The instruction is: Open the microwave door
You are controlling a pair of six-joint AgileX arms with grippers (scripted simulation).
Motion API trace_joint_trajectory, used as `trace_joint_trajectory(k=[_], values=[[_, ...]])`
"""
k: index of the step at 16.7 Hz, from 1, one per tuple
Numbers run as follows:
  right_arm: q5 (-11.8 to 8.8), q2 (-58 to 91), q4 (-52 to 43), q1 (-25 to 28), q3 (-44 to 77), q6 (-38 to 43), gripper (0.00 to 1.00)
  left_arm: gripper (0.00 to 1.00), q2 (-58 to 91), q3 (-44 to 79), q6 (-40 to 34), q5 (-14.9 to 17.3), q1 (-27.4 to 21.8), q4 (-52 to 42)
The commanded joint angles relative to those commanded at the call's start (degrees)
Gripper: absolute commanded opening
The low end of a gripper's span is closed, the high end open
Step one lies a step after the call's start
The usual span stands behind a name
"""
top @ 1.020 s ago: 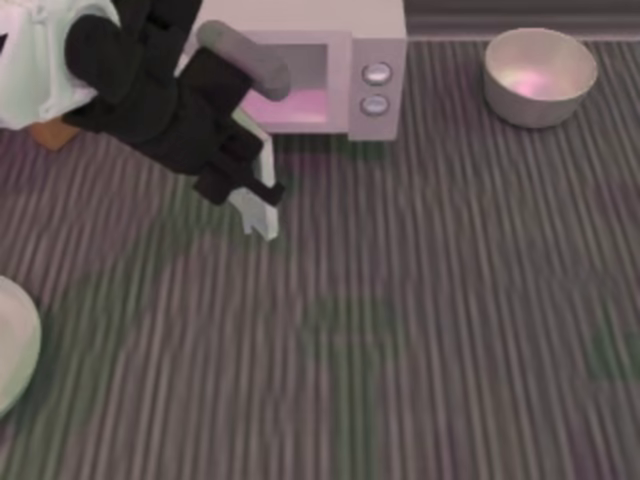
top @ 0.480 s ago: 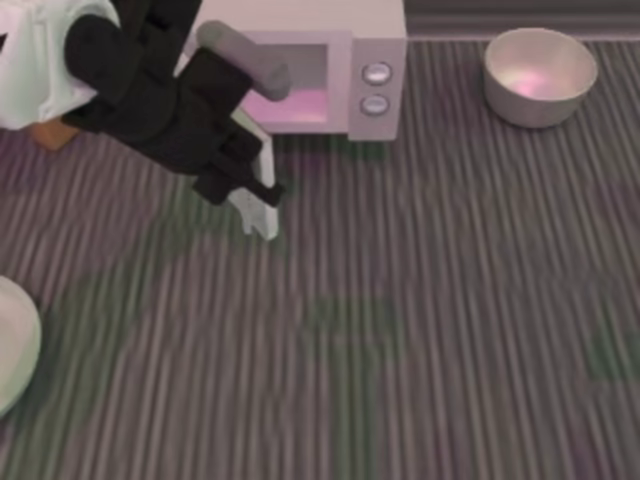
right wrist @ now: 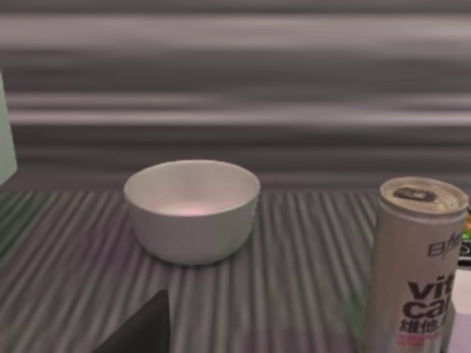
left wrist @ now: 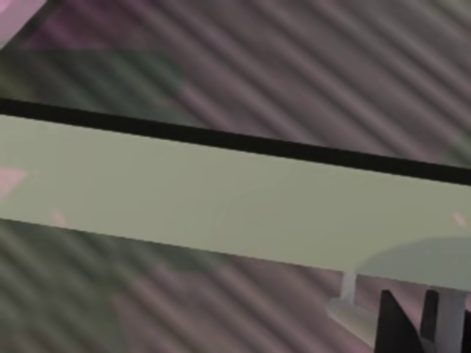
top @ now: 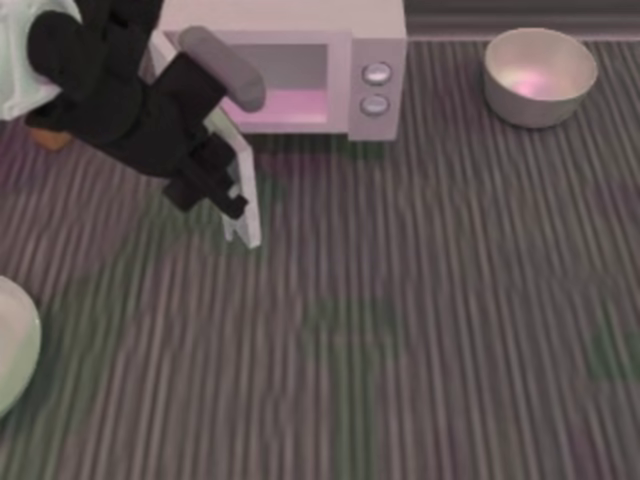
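At the far left edge of the top view, part of a white round dish (top: 12, 345) lay on the striped grey table (top: 420, 330). Above it, the left arm reached in from the upper left corner, and the left gripper (top: 222, 195) sat at the free edge of the microwave door (top: 245, 195). The door stood swung out from the cabinet, pointing toward the near side of the table, its hinge on the side away from the knobs. In the left wrist view the door (left wrist: 221, 198) crossed the frame as a pale band with a dark edge; whether the fingers were clamped on it or merely against it could not be told. The microwave (top: 370, 30) stood at the back of the table, left of centre, its pinkish interior (top: 290, 100) exposed and its two grey knobs (top: 376, 88) on the right-hand panel. Further right, a white bowl (top: 540, 75) sat well apart from the microwave. The right wrist view showed that bowl (right wrist: 191, 209) and a drinks can (right wrist: 416, 265) beside it; the right gripper's state could not be told.
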Motion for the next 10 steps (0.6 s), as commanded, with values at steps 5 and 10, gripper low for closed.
trace_joint_trajectory(k=[5, 10], values=[[0.0, 0.0, 0.0, 0.0, 0.0, 0.0, 1.0, 0.0, -0.1, -0.1, 0.5, 0.2, 0.2, -0.1], [0.0, 0.0, 0.0, 0.0, 0.0, 0.0, 1.0, 0.0, -0.1, -0.1, 0.5, 0.2, 0.2, -0.1]])
